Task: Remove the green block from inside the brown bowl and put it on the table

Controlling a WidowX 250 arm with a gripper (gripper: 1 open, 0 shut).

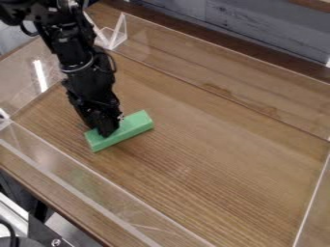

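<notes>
Green block [120, 131] lying flat on the bench [219, 135], long side running diagonally, lower-left end toward the near clear wall, upper-right end toward open wood. No brown bowl anywhere in view, so block already resting on bare wood rather than inside anything. Hand [102, 122] pointing straight down over the block's left half, black fingers drawn together; impossible to tell where the tips bear on the bar, or whether pads truly pinch it. Crosswise approach sensible: short dimension would fit between the opened fingers, long faces give flat parallel surfaces to bear on. Off-centre position on the bar likely to let the free right end droop or swing if lifted.

Relative to the block: near acrylic wall [77, 183] just below and to the left, close enough to matter for any sideways slide in that direction. Far-left wall and corner behind the arm, also fairly near. Small clear triangular piece [119, 35] well beyond the block toward the back edge, out of the way. To the right of the block and past it, wide uncluttered wood grain reaching to the far-right wall, the roomiest direction for travel. Straight up from the block also unobstructed. Judged from the layout, placement on the bench essentially met; remaining concern only a clean vertical withdrawal without dragging the bar toward the near wall.
</notes>
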